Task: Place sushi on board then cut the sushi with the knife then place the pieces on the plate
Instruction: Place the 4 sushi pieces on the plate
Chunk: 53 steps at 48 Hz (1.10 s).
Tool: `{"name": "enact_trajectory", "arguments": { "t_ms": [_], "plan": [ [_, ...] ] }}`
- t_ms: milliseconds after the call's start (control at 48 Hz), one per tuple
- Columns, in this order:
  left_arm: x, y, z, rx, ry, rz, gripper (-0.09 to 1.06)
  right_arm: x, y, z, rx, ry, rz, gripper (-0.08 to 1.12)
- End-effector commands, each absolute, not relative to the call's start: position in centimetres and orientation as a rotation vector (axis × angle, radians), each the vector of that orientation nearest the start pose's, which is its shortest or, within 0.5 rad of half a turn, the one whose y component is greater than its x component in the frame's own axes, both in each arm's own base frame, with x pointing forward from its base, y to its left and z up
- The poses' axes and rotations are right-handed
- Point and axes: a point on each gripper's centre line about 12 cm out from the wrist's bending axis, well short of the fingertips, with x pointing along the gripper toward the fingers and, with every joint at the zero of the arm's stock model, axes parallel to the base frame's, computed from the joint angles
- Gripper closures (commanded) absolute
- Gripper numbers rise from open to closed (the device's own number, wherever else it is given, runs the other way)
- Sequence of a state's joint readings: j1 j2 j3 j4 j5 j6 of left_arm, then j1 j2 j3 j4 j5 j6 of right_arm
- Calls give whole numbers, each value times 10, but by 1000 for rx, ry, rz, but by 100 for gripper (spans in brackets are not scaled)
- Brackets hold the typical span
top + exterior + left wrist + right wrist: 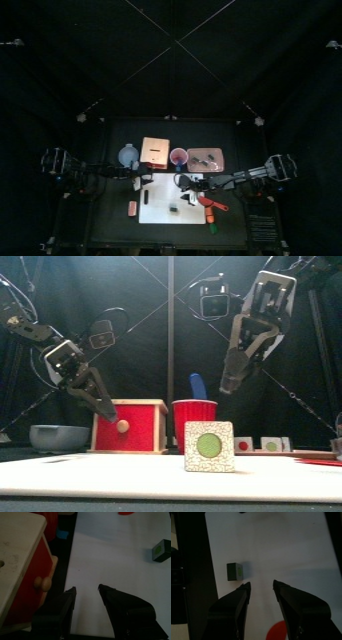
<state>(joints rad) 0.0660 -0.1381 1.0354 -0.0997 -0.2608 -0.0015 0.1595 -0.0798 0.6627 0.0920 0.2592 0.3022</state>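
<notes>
You have one sushi piece (210, 446) standing upright on the white board (107, 478), lower centre of the front frame. Left fingers (61, 609) and right fingers (235, 607) are both spread and empty, raised above the board. The blue knife (195, 384) sits in the red cup (195, 418) behind

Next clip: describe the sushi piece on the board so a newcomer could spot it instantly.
Find the white cutting board at the table's front middle. One sushi piece stands upright on it, in front of the red cup. It is a small block with a green oval face in a pale speckled frame; the cup and the red-fronted box behind are much larger.
</notes>
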Motion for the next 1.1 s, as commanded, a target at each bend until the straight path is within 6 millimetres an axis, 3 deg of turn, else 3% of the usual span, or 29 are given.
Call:
{"name": "enact_trajectory", "arguments": {
  "t_ms": [21, 188, 375, 688, 771, 1000, 1104],
  "plan": [
    [305, 23, 135, -110, 604, 119, 17, 376, 74, 180, 301, 868, 33, 17],
    [304, 22, 134, -110, 609, 119, 17, 392, 90, 171, 283, 909, 56, 4],
    [304, 22, 133, -105, 609, 117, 16, 412, 106, 168, 251, 906, 87, 4],
    [300, 22, 130, -105, 621, 118, 17, 424, 109, 136, 198, 983, 78, 5],
    [299, 22, 129, -107, 626, 119, 17, 425, 109, 135, 194, 984, 77, 9],
    [299, 22, 129, -104, 624, 118, 17, 423, 104, 142, 194, 976, 70, 35],
    [299, 22, 129, -105, 626, 118, 17, 418, 93, 150, 202, 987, 48, 42]
  ]
}}
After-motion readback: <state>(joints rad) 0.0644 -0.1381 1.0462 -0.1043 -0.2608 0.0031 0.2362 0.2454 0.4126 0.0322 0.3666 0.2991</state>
